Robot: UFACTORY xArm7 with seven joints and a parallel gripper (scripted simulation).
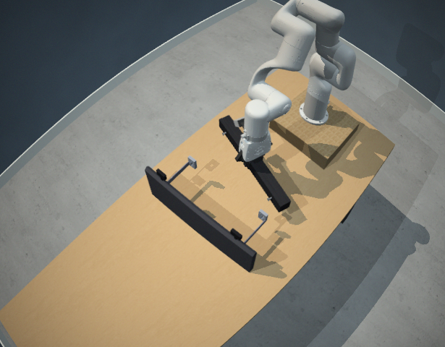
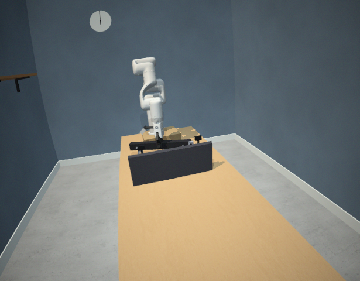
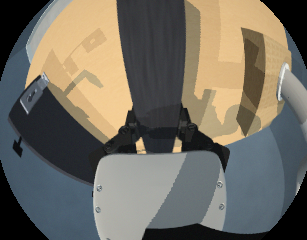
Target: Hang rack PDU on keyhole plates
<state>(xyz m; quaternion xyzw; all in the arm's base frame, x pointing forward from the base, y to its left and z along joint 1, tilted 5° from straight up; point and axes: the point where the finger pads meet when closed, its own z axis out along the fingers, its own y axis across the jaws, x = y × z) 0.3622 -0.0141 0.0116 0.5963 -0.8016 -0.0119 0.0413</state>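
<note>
PDU (image 1: 269, 183) — clamped mid-length between the jaws.

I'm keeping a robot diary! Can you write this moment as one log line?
gripper: shut on rack PDU mid-bar | PDU: lifted, not hung | keyhole plates: empty

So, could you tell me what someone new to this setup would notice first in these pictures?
Most likely the white arm, bent down over the table's far end with its gripper shut on the long black rack PDU near its middle. Next comes the dark upright panel standing across the wooden table, nearer the exterior camera. On the panel's arm side, two small grey keyhole plates stand out on thin rods, both unoccupied.
</note>
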